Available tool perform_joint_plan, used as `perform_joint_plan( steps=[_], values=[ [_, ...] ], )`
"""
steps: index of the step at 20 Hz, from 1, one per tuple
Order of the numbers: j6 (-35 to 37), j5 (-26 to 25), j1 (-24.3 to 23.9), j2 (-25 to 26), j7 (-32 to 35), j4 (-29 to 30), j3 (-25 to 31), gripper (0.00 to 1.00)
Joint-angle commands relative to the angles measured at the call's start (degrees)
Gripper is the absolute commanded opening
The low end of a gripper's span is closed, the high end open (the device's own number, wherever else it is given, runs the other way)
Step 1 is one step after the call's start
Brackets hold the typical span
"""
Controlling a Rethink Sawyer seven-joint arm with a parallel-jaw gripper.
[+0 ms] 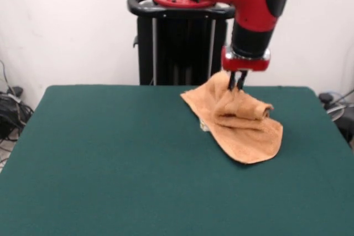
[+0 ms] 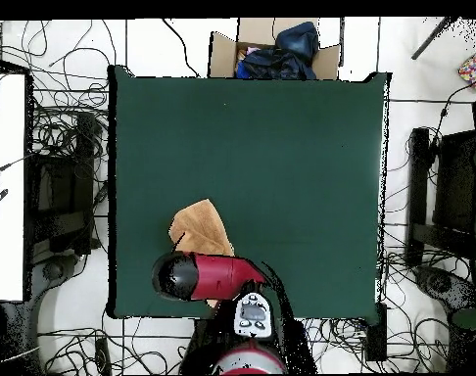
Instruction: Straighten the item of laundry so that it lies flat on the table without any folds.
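Gripper (image 1: pixel 238 87) fingers are pinching a raised fold of the soft, limp, light towel (image 1: pixel 243 128), which is sagging rumpled onto the table (image 1: pixel 110 164).

In the front view, the towel (image 1: pixel 238 122) is lying bunched on the table (image 1: pixel 110 158) toward two o'clock from the table's centre, near the far edge. The gripper (image 1: pixel 237 84) is standing directly over the towel's raised twelve-o'clock part, its fingers pinching the cloth. The pedestal (image 1: pixel 180 42) is standing behind the table, at eleven o'clock from the towel.
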Motion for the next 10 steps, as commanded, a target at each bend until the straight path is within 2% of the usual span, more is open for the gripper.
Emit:
perform_joint_plan(
  steps=[1, 5, 10],
  values=[
    [13.09, -5.26, -2.44, -8.96, -0.9, -9.05, -2.24, 0.0],
    [15.48, -9.54, -4.3, -10.87, -1.67, -12.47, -3.58, 0.0],
    [14.52, -13.77, -7.14, -12.04, -0.6, -14.83, -2.68, 0.0]
  ],
)
